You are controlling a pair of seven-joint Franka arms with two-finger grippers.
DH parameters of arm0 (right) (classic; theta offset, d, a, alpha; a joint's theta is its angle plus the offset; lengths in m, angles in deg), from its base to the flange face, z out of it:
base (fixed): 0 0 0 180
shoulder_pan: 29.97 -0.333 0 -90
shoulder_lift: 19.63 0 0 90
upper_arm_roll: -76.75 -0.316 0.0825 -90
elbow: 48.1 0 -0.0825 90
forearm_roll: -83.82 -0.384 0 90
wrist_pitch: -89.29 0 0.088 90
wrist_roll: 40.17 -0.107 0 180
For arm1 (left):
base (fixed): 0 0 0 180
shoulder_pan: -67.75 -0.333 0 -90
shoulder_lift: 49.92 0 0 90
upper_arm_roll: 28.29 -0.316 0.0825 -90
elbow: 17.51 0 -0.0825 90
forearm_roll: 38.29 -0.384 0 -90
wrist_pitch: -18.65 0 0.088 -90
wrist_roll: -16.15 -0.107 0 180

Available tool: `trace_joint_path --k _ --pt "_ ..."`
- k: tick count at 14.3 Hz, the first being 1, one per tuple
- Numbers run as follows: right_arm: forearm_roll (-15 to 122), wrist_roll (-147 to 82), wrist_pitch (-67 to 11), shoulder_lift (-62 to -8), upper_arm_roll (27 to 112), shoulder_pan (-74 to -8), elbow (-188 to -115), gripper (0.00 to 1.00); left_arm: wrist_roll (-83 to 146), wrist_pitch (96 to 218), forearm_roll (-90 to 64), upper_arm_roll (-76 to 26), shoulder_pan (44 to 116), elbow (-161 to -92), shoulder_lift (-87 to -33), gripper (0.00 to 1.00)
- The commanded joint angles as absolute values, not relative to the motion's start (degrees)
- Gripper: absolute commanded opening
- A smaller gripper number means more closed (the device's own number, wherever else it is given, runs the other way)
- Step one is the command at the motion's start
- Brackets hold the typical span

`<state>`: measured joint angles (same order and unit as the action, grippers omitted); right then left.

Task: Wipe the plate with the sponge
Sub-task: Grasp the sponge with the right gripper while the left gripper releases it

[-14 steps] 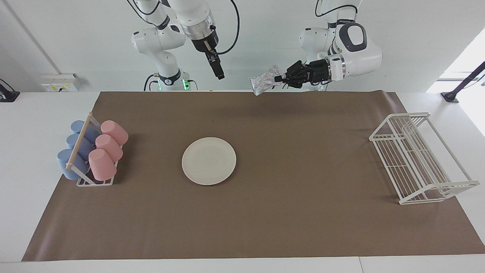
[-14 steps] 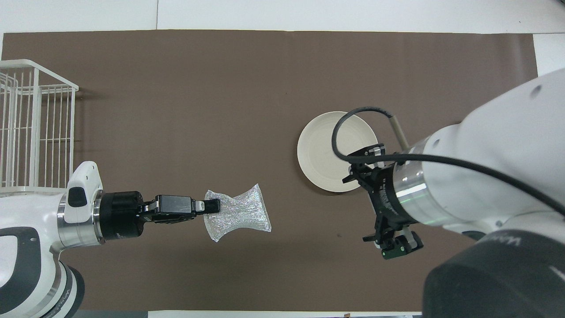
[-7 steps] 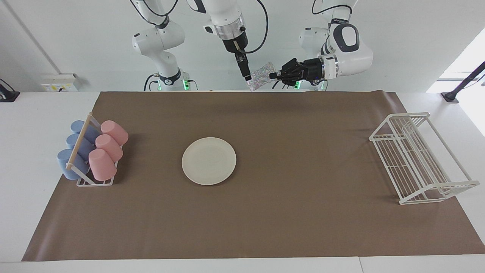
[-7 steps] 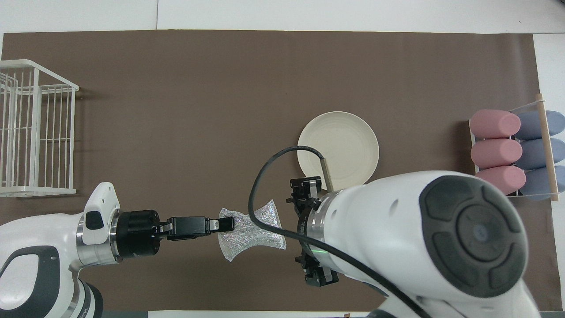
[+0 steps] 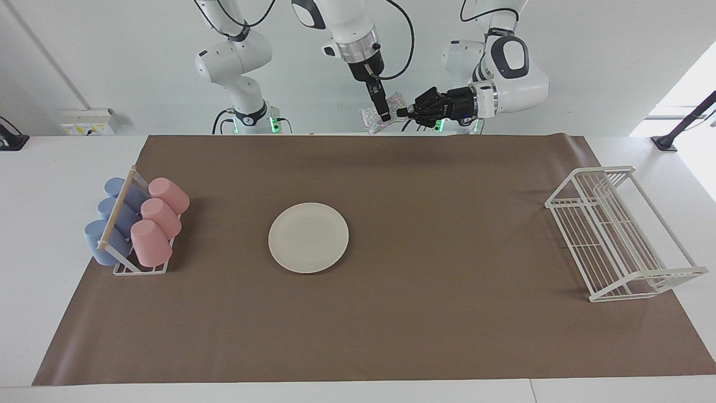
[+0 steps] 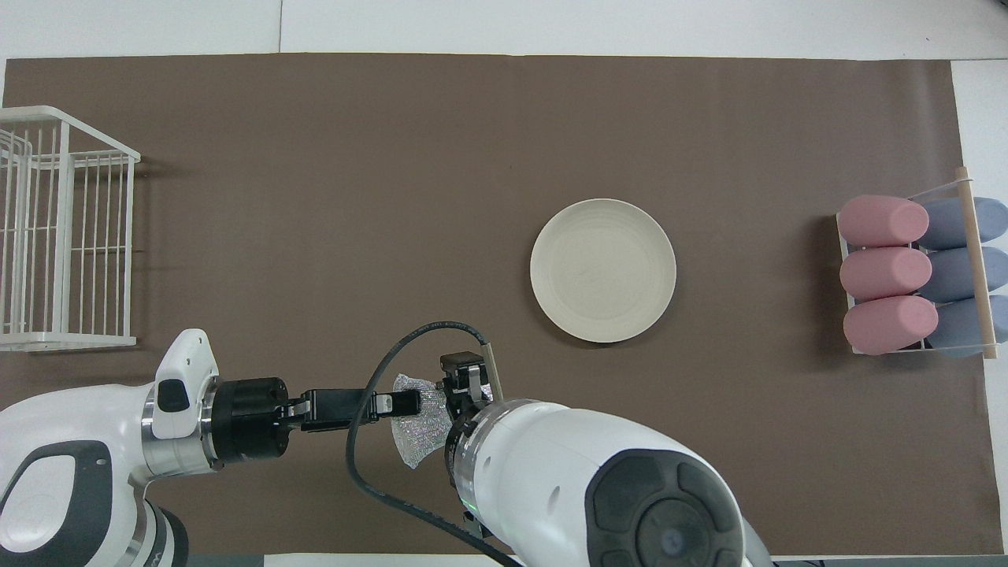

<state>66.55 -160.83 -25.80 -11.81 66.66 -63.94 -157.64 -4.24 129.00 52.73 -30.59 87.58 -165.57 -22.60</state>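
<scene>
Right tool [image 5: 384, 116] swung onto sponge [image 5: 369, 118], fingers spread; left tool [image 5: 404, 113] clamps it. Overhead: right arm hides contact; plate [image 6: 603, 270] at two o'clock.

White table [image 5: 50, 184] with a brown mat [image 5: 425, 313] over most of it — on the mat there's a plate [image 5: 308, 237] mid-table, a cup rack [image 5: 137, 226] at the right arm's end, and a wire rack [image 5: 618, 232] at the left arm's end.

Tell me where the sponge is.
The sponge hangs in the left pincer, up over the mat's edge nearest the robots, with the right pincer at it.
</scene>
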Motion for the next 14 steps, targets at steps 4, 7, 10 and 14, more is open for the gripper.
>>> trace_joint_path --k 4,7,10,14 --pt "66.41 -160.41 -27.26 -9.88 66.82 -63.99 -160.86 0.99 -5.29 129.65 54.0 -31.37 88.58 -167.19 -20.65 0.0" --pt "66.33 -159.0 -27.87 -10.05 66.82 -63.99 -160.78 0.22 -5.29 129.57 54.0 -31.37 88.58 -167.19 -20.65 0.0" --pt "66.33 -158.73 -29.01 -10.31 66.82 -63.9 -160.6 0.04 -5.29 129.22 54.0 -31.37 88.67 -167.19 -20.65 0.0" --pt "66.06 -157.5 -28.4 -10.4 66.82 -63.81 -160.42 0.0 -5.29 129.21 53.83 -31.37 88.67 -167.1 -20.74 0.0"
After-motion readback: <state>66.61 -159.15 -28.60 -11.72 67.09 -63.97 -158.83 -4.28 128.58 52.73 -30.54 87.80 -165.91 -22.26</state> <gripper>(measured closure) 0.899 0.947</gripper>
